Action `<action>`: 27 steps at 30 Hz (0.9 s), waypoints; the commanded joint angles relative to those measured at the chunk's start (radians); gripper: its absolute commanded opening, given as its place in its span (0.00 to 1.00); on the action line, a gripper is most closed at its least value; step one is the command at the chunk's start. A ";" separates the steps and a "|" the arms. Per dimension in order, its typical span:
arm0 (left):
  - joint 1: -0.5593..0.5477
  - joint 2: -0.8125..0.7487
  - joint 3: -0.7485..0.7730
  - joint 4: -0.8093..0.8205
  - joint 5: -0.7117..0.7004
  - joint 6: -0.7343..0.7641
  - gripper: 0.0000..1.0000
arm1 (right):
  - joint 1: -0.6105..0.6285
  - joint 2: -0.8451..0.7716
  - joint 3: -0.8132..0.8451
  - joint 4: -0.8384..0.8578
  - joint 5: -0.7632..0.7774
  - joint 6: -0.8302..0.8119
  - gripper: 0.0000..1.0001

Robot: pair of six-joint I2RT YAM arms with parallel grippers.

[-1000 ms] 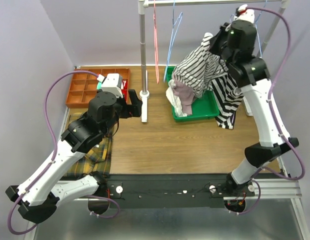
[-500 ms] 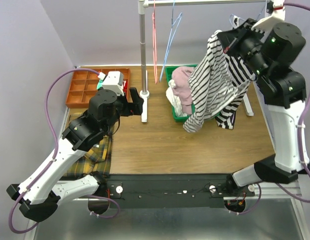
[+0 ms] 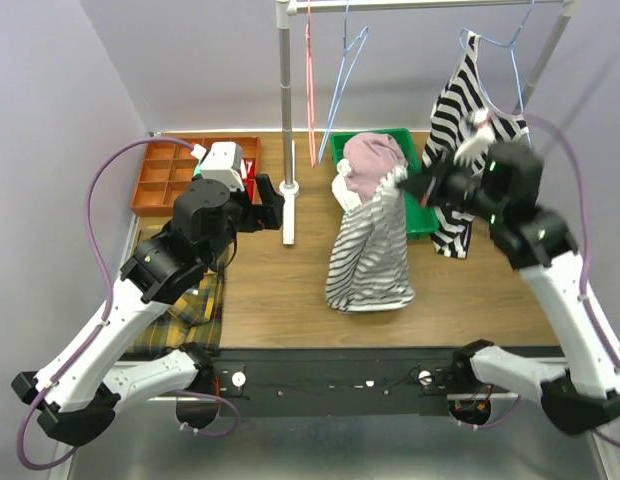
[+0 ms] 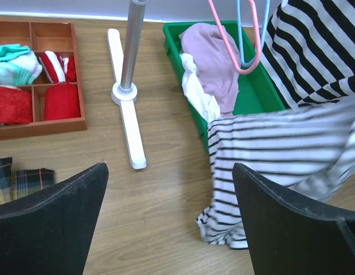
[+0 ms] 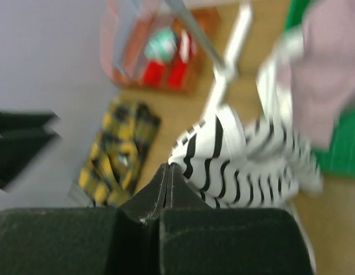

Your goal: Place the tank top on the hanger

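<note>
Right gripper (image 3: 418, 186) is out over the near right corner of the green tray (image 3: 422, 218), and the wrist view shows its fingers pressed tight together, pinching a fold of the tank top (image 3: 368, 255). The thin-striped garment drapes down and to the left from that pinch, with its lower end bunched on the table (image 3: 280, 290) just in front of the tray; in the left wrist view it is a blurred sweep of stripes. The hanger (image 3: 340, 98), the light-blue wire one, hangs bare from the rail (image 3: 430, 5) at the back, well apart from the tank top and above the left end of the tray, right beside the pink-red hanger (image 3: 310, 90). Over on the right end of the rail, the top with bold wide stripes (image 3: 455, 110) hangs on another pale wire hanger, just behind the right arm. A pink garment (image 3: 372, 160) sits heaped in the tray, with white cloth beside it. The left gripper (image 4: 169, 172) is spread wide, nothing between its fingers, poised above the wood near the rack pole (image 3: 286, 100) and its white foot. Behind it sits the brown divided tray (image 3: 155, 200), holding red and teal items, and a plaid cloth (image 3: 195, 300) lies along the table's left edge under the arm.
</note>
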 commanded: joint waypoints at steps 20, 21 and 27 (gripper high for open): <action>0.017 0.202 -0.223 0.249 0.281 -0.138 0.99 | 0.004 -0.106 -0.864 0.330 0.349 0.191 0.81; 0.016 0.207 -0.223 0.249 0.281 -0.138 0.99 | 0.003 -0.064 -0.864 0.371 0.344 0.179 0.80; 0.019 0.196 -0.217 0.217 0.261 -0.122 0.99 | 0.004 0.119 -0.832 0.566 0.308 0.096 0.71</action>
